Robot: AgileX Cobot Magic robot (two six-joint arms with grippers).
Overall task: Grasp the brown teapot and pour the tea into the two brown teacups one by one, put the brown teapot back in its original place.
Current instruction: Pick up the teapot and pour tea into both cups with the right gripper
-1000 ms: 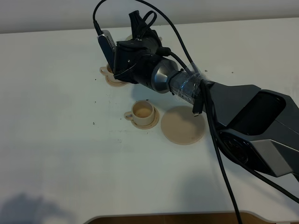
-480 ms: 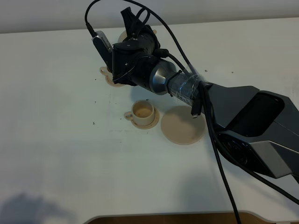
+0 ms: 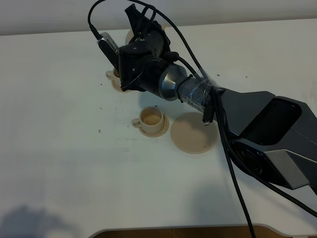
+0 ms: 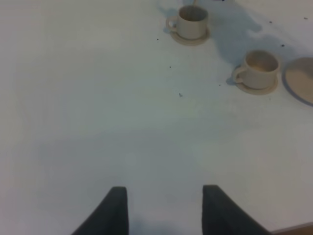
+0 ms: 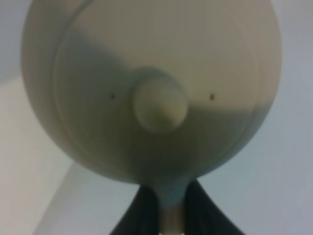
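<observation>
Left tool [image 4: 164, 213] is nearest me: jaws apart, nothing between them, over open surface [image 4: 98, 122].

Past it, the large saucer [image 3: 193, 133] sits bare. I take that as the teapot's home spot. The near teacup [image 3: 151, 119] is just beside it on its small saucer. The far teacup [image 4: 191, 20] is further back on its own saucer, mostly hidden under the right arm in the overhead view.

Farthest out, the right tool [image 5: 168, 218] is clamped fully down on the loop handle [image 5: 168, 198] of the brown teapot [image 5: 151, 68]. The pot is off the surface at the far side, above or just beyond the far teacup. Overhead shows only slivers of it. I can't tell the pour angle or see any stream.

Handling, my read:
- **Material:** glazed ceramic, so stiff, brittle and slick.
- **Weight:** much heavier than the cups, and it sits ahead of the handle, so the pot will want to swing in the pinch.
- **Grip:** the handle is the only sane hold; the body is too round and wide.
- **Lid:** the lid under the lid knob [image 5: 159, 105] probably just rests in place and may slip on a steep tilt.
- **Set-down:** ceramic on ceramic, so I go soft.
</observation>
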